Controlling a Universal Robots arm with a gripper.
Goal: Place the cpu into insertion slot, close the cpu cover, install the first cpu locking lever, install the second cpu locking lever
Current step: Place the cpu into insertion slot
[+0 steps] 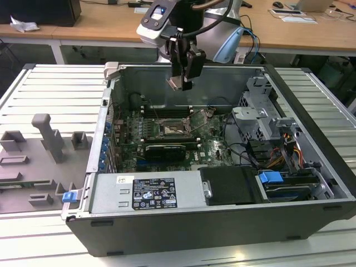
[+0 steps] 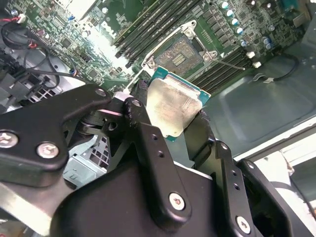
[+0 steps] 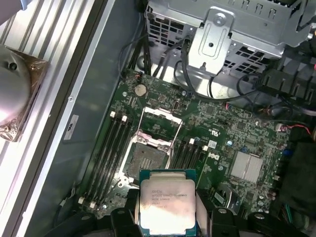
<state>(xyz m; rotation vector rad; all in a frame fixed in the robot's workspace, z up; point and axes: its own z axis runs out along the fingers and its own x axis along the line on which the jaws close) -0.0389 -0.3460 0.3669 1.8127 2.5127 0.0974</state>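
- Lying along the near wall of the open computer case [image 1: 222, 233], the grey power supply box [image 1: 144, 192] fills the exterior view's left half, with a blue tab [image 1: 271, 178] to its right.
- Grey fixture blocks [image 1: 50, 139] stand on the slatted table [image 1: 55, 83] outside the case, at the exterior view's left.
- Farther in, the green circuit board [image 1: 214, 147] carries the insertion slot [image 1: 171, 129], uncovered, with long memory sticks [image 3: 116, 148] on both sides of it.
- The cpu cover [image 3: 163, 111] is swung up off the slot, hinged at one edge.
- Above the slot and well apart from it, the gripper [image 1: 181, 83] has its jaws clamped on the cpu [image 3: 167, 202], pinched at opposite edges with its silvery face in view.
- Wooden desks [image 1: 300, 33] lie beyond the case.
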